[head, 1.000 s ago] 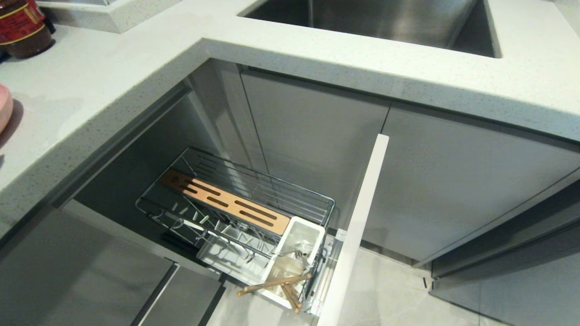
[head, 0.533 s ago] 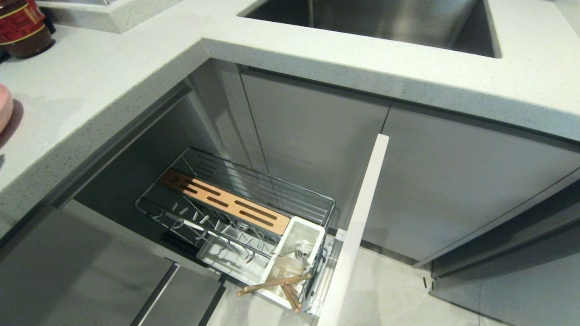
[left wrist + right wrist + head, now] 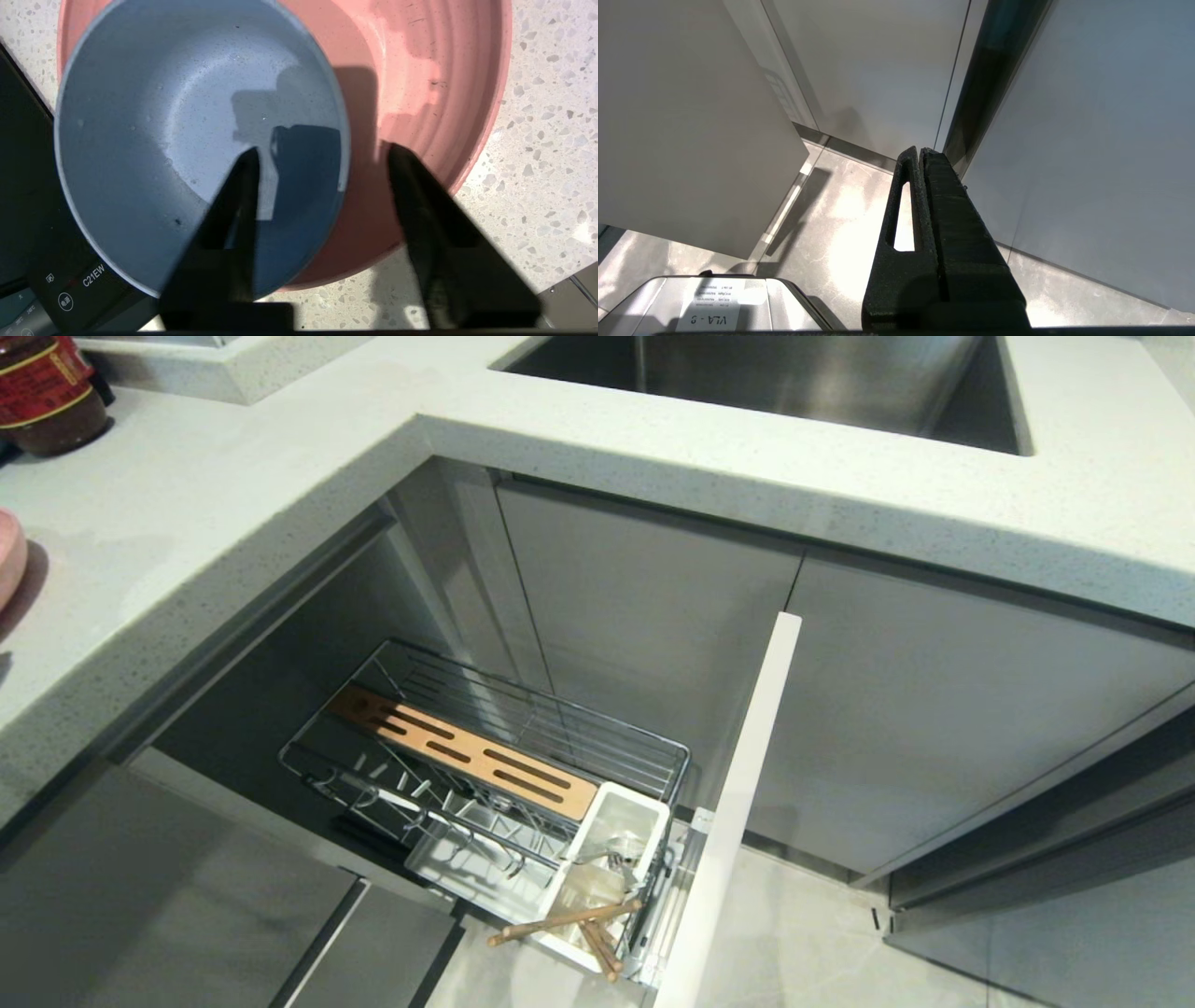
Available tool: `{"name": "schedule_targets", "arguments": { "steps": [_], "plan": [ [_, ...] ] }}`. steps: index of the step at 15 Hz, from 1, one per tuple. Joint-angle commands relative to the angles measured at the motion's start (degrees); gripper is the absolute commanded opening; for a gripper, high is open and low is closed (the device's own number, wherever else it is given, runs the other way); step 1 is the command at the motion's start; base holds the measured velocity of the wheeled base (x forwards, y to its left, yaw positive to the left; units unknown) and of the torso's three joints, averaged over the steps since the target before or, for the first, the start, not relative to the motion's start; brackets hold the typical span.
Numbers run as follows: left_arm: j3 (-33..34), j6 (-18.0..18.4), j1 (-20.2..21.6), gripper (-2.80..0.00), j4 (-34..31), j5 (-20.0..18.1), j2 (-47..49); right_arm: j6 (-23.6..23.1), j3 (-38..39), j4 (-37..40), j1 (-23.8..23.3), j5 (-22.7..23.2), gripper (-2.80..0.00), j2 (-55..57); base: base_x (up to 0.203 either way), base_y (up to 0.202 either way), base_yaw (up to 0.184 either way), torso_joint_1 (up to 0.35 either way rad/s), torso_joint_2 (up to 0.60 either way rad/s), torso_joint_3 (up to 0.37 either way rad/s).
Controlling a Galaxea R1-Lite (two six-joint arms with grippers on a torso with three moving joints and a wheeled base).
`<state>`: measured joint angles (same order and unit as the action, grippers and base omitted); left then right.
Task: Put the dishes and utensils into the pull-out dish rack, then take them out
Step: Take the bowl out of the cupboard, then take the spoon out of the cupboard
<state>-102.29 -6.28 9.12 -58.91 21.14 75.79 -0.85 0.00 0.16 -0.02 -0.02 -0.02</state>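
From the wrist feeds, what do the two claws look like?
Both are matte black. The left claw has two tapering wedge-shaped fingers. The right claw has rough-textured fingers, one with a long narrow slot cut through it. No cables or markings show.

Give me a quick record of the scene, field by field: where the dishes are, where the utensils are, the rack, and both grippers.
bowl: pale blue bowl sits on the pink plate
plate: on the speckled countertop
left gripper: left gripper open, one finger inside the bowl, the other outside its rim, over the plate
right gripper: right gripper shut, empty, hanging near the floor
rack: pull-out dish rack pulled out, no dishes in it
chopsticks: chopsticks lying across the white cutlery cup
spoon: a metal piece shows in the cup; cannot tell
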Motion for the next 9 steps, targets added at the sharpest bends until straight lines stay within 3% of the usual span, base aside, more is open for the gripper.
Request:
{"name": "schedule_targets", "arguments": {
  "steps": [1,6,9],
  "plan": [
    [-0.01,-0.05,0.02,0.00,-0.24,0.22,-0.03,-0.07,0.00,0.02,0.01,0.00,-2.80,0.02,0.000,0.000,0.000,0.000,0.00,0.000],
    [-0.80,-2.44,0.14,0.00,1.25,0.48,-1.60,-0.03,0.00,0.02,0.02,0.02,-2.80,0.02,0.000,0.000,0.000,0.000,0.00,0.000],
    [-0.32,-3.57,0.49,0.00,8.34,0.48,-4.46,-0.03,0.00,0.02,0.02,-0.06,-2.80,0.02,0.000,0.000,0.000,0.000,0.00,0.000]
  ]
}}
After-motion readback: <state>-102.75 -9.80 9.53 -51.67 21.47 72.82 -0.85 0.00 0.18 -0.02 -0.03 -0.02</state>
